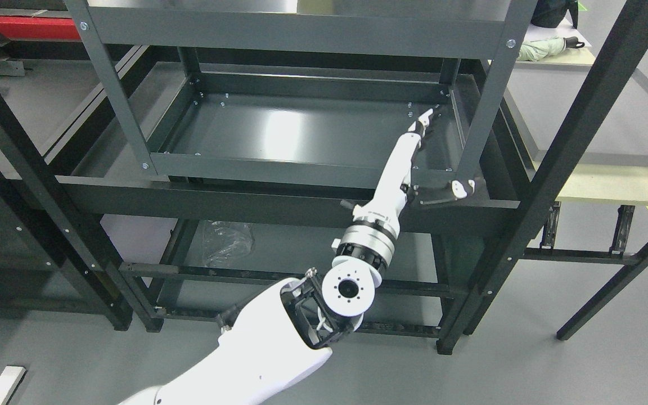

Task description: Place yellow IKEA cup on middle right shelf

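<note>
Reaching arm: left arm is extended from lower left over the middle shelf [301, 135], toward its right rear corner.
Left hand [433, 157]: fingers spread wide, nothing held.
Yellow cup: not seen anywhere.

Left hand [421, 147] over grey shelf [301, 132]

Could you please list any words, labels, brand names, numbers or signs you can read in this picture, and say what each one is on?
There is none that can be read.
The dark metal shelf unit shows only bare panels and screws.
The left hand, reaching over the middle shelf, and its white arm carry no visible print.
No yellow cup, and so no brand mark, is in view.
</note>
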Robot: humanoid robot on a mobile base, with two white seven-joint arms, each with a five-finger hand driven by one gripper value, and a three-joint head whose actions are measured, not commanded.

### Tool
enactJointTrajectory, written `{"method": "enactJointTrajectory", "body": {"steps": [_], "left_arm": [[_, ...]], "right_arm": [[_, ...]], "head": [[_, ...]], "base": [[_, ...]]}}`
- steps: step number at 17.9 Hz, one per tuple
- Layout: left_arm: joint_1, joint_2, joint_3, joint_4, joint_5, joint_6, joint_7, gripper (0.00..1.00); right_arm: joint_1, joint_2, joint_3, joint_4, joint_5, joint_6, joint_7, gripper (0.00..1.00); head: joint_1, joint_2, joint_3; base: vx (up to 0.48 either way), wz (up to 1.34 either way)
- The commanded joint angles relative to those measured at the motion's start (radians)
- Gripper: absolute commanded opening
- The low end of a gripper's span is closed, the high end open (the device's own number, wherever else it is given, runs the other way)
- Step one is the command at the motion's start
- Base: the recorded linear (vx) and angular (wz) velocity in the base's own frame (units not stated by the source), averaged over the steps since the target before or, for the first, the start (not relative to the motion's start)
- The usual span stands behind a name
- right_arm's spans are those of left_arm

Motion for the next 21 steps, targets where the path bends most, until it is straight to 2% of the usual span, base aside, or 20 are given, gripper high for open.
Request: {"method": "enactJointTrajectory", "body": {"steps": [1, 3, 5, 9, 10, 14, 17, 21], "left_arm": [[0.194, 0.017, 0.248, 0.081, -0.102, -0.072, -0.106, 0.99], [0.231, 0.017, 0.404, 0.091, -0.204, -0.099, -0.123, 0.99], [0.260, 0.017, 0.530, 0.091, -0.221, -0.106, -0.166, 0.99], [0.360, 0.017, 0.689, 0.084, -0.227, -0.132, -0.465, 0.99], [0.369, 0.017, 0.710, 0.091, -0.238, -0.133, -0.500, 0.99], [0.372, 0.017, 0.753, 0.097, -0.304, -0.135, -0.485, 0.99], [0.400, 0.017, 0.796, 0.098, -0.302, -0.188, -0.499, 0.99], [0.426, 0.017, 0.805, 0.098, -0.302, -0.202, -0.499, 0.99]], "right_arm": [[0.011, -0.017, 0.017, 0.000, -0.025, 0.001, -0.215, 0.99], [0.011, -0.017, 0.017, 0.000, -0.025, 0.001, -0.215, 0.99], [0.011, -0.017, 0.017, 0.000, -0.025, 0.001, -0.215, 0.99], [0.011, -0.017, 0.017, 0.000, -0.025, 0.001, -0.215, 0.99], [0.011, -0.017, 0.017, 0.000, -0.025, 0.001, -0.215, 0.99], [0.011, -0.017, 0.017, 0.000, -0.025, 0.001, -0.215, 0.99], [0.011, -0.017, 0.017, 0.000, -0.025, 0.001, -0.215, 0.99], [0.011, -0.017, 0.017, 0.000, -0.025, 0.001, -0.215, 0.99]], "head": [[0.0000, 0.000, 0.000], [0.0000, 0.000, 0.000], [0.0000, 0.000, 0.000], [0.0000, 0.000, 0.000], [0.0000, 0.000, 0.000], [0.0000, 0.000, 0.000], [0.0000, 0.000, 0.000], [0.0000, 0.000, 0.000]], "base": [[0.000, 0.00], [0.000, 0.00], [0.000, 0.00], [0.000, 0.00], [0.000, 0.00], [0.000, 0.00], [0.000, 0.00], [0.000, 0.00]]}}
